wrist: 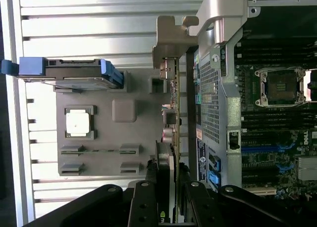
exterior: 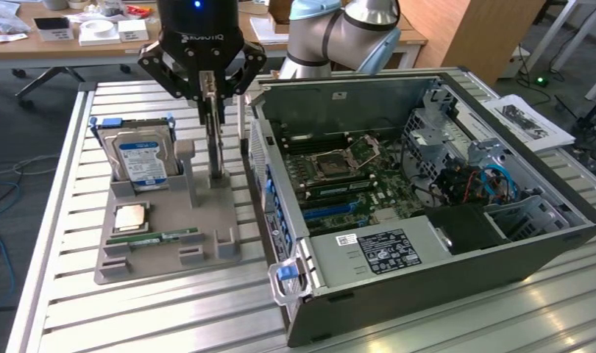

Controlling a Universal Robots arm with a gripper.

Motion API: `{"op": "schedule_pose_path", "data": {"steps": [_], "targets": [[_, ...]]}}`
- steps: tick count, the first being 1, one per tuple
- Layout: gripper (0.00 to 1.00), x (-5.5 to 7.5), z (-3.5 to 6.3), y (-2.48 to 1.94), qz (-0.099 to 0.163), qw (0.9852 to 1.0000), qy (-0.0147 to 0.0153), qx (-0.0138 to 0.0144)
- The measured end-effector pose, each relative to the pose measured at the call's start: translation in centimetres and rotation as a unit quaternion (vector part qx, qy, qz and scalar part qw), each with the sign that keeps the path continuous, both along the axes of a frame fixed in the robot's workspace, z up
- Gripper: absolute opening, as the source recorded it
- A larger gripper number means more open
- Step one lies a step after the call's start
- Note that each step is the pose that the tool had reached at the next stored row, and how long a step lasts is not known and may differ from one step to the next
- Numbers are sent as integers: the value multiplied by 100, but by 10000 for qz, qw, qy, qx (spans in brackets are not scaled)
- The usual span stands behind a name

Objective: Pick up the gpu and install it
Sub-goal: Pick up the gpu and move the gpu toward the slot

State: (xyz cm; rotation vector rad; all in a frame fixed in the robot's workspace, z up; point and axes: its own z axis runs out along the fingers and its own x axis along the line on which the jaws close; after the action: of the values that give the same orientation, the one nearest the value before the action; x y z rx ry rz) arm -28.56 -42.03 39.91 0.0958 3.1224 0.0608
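The gpu (exterior: 218,147) is a thin dark card standing on edge, its lower end at a slot of the grey holder tray (exterior: 156,261). In the wrist view the gpu (wrist: 171,113) appears edge-on, with its silvery metal bracket (wrist: 171,39) at the far end. My gripper (exterior: 210,95) hangs straight above the tray and grips the card's upper edge. Seen from the wrist, the gripper (wrist: 168,180) has one black finger (wrist: 146,197) on each side of the card, pressed against it. Whether the card has left its slot I cannot tell.
The tray also holds an upright hard drive (exterior: 141,158) in blue rails, a CPU (exterior: 131,217) and a green memory stick (exterior: 165,237). At the exterior view's right, close beside the tray, lies the open computer case (exterior: 533,257) with its motherboard (exterior: 352,184). All rest on a slatted metal table (exterior: 180,316).
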Motion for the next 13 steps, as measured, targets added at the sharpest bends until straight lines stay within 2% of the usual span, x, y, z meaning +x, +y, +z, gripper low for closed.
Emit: {"op": "schedule_pose_path", "data": {"steps": [13], "targets": [[27,0,181,0,1,10000,-1,31]]}}
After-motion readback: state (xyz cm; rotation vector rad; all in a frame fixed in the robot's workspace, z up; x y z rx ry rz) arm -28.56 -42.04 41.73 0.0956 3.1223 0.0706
